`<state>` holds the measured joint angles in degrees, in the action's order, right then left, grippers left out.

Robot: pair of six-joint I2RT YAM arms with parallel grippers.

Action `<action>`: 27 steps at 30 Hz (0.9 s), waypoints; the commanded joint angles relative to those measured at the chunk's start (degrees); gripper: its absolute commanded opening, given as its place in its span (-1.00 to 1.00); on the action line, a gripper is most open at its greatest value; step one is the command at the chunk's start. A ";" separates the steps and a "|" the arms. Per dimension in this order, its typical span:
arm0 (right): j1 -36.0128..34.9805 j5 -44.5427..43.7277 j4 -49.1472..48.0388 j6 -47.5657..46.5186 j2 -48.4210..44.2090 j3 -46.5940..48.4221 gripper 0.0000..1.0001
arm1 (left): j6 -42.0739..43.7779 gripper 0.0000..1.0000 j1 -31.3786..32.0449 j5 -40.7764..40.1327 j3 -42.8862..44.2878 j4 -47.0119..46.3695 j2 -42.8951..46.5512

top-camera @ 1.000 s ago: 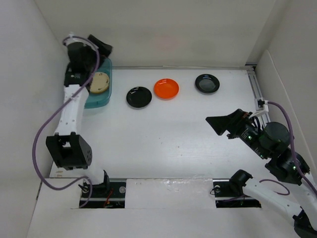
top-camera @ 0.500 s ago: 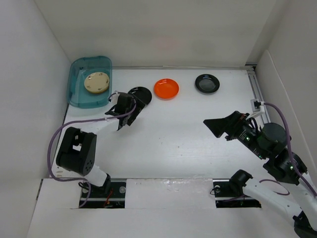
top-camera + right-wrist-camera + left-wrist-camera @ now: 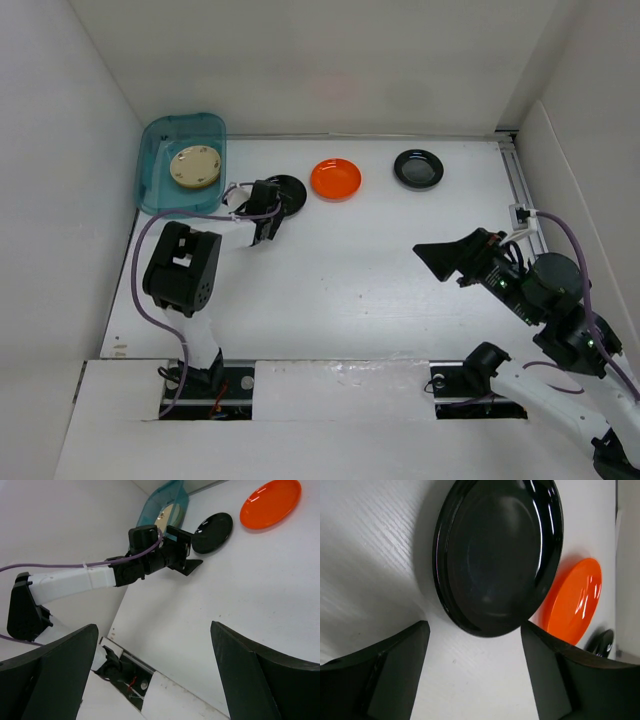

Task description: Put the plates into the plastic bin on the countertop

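Landmark: plastic bin (image 3: 150, 178), at the far-left corner of the countertop (image 3: 340, 280), up against the left wall.

- Inside the bin: one cream plate (image 3: 194, 166), lying flat, towards the bin's right side. Small dark marks sit around its rim.
- Just right of the bin, off its near-right corner: glossy black plate (image 3: 497, 555), flat on the countertop, apart from the bin wall.
- Further right of the bin, past that plate: orange plate (image 3: 335, 178). In the left wrist view its rim runs close behind the black plate's rim; cannot tell whether they touch.
- Furthest right from the bin, in the same row: second black plate (image 3: 418, 168), well apart from the orange one.

Left gripper (image 3: 474, 628): low over the countertop, right of the bin and on the near side of the first black plate. Jaws spread wide, nothing held. The plate's near rim sits level with the two fingertips and between them. Cannot tell whether either finger contacts it.

Right gripper (image 3: 153, 626): raised above the countertop, well away from the bin towards the near-right. Jaws spread wide, empty, pointing back across the surface in the bin's direction.
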<state>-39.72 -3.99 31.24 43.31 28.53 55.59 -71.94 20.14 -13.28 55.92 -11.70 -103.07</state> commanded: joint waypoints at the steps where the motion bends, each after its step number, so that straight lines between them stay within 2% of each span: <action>1: 0.26 0.39 -2.77 -0.42 -0.32 0.04 1.00 | -5.57 0.41 0.07 -4.38 3.31 6.25 -1.70; 6: 0.26 -0.14 -2.16 -1.56 -0.32 0.04 1.00 | -9.00 0.09 0.07 -4.39 5.16 8.62 -4.07; 9: 0.26 -0.76 -1.46 -2.09 -0.94 0.57 1.00 | -10.49 -0.03 0.07 -5.09 7.09 12.31 -5.74; 13: 0.26 -1.28 -0.92 -2.70 -1.99 0.57 1.00 | -11.20 -0.21 -0.54 -4.04 7.10 12.84 -7.67; 17: 0.26 -1.81 0.30 -3.23 -2.51 1.10 1.00 | -11.72 -0.57 -1.16 -2.81 7.10 12.85 -8.38; 20: 0.26 -2.34 0.31 -3.76 -2.52 1.71 1.00 | -11.73 -0.98 -1.16 -2.10 7.62 12.84 -9.08; 24: 0.26 -2.34 0.84 -3.76 -3.05 1.71 1.00 | -11.73 -1.00 -1.16 -1.49 7.10 12.85 -7.42; 27: 0.26 -2.34 0.84 -3.76 -3.05 2.24 1.00 | -11.12 -1.00 -1.16 -3.24 7.09 13.37 -2.94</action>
<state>-39.72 -5.61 32.82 40.69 25.93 55.57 -84.14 18.96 -14.76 63.37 -4.54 -109.80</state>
